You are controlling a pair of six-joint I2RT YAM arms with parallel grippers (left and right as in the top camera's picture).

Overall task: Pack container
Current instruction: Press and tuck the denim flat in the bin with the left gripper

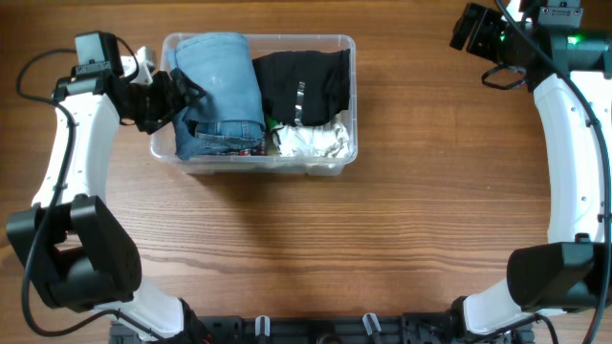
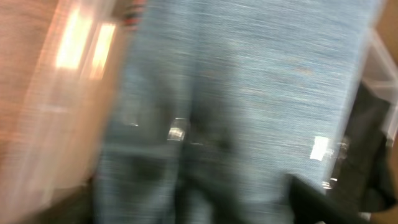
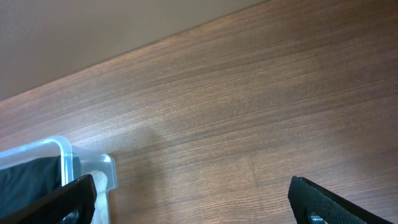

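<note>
Finishing the packing, we judge: the clear rectangular plastic container (image 1: 348, 45) sits on the wooden worktop (image 1: 316, 248), holding folded blue denim jeans (image 1: 222, 86). Our left pincer (image 1: 180, 96) hangs over them, opening; the right pincer (image 3: 191, 186) gapes, empty. Next, moving the left further in over the jeans.

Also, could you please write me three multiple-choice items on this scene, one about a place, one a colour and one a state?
1. Where in the container do the blue jeans lie?
A. the end by the left gripper
B. the opposite end
C. outside it
2. What colour is the garment beside them at the far rim?
A. red
B. black
C. yellow
3. How is the right gripper?
A. shut on cloth
B. shut, empty
C. open, empty
Answers: A, the jeans fill that end; B, that garment is black; C, its jaws stand wide over bare table.
</note>
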